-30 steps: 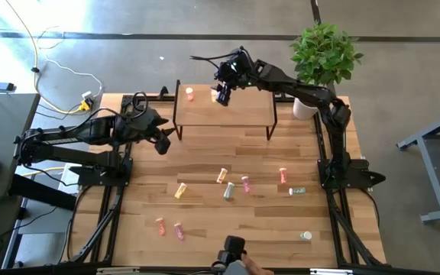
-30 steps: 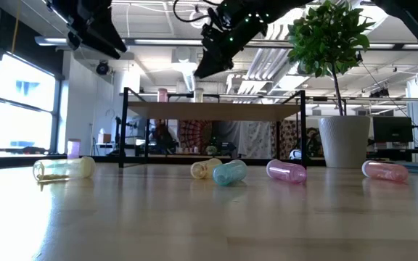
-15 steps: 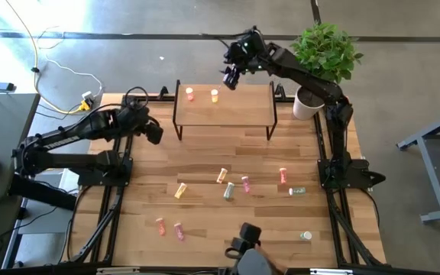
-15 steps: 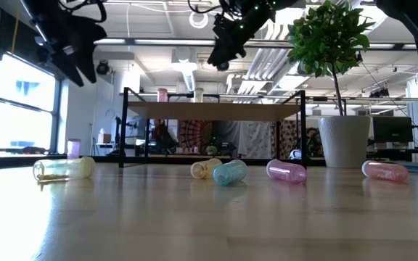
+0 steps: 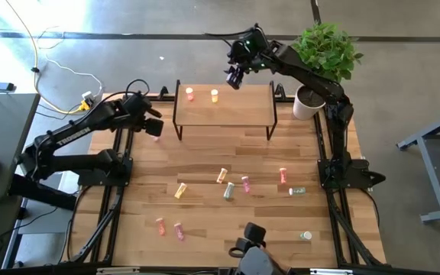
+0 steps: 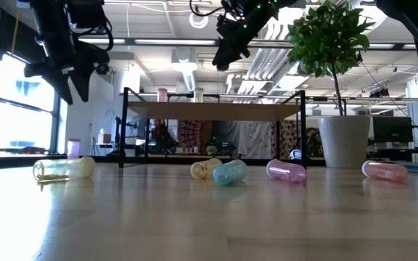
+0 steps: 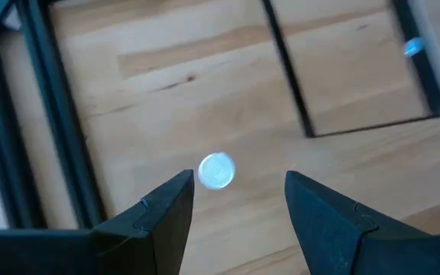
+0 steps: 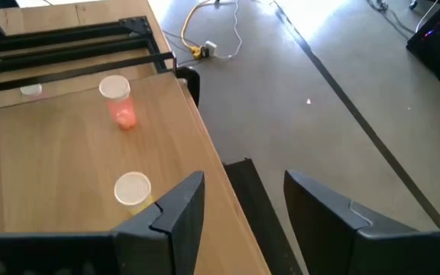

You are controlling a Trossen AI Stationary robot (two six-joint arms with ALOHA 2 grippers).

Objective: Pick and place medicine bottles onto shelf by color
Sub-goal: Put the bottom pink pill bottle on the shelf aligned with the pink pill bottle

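Observation:
The shelf [image 5: 235,114] stands at the table's far side. A red-orange bottle [image 5: 189,94] and a yellow bottle [image 5: 215,95] stand upright near its far left corner, also in the right wrist view [image 8: 121,103] [image 8: 134,189]. My right gripper [image 5: 234,76] hovers open above the shelf's far edge, holding nothing. My left gripper [image 5: 153,127] is open left of the shelf, pointing steeply down. An upright white-capped bottle [image 7: 217,169] stands on the table below the gap between its fingers. Several more bottles lie on their sides mid-table [image 5: 228,191].
A potted plant [image 5: 305,103] stands at the far right corner beside the shelf. More bottles lie near the front left [image 5: 169,228] and front right [image 5: 305,236]. A dark device [image 5: 252,233] sits at the near edge. Black frame rails [image 5: 113,198] line both table sides.
My left gripper has swung toward the table's far left corner, sunk a little and turned about its wrist. My right gripper has risen from the shelf top toward the far edge, and the yellow bottle now shows standing upright beside the red-orange one.

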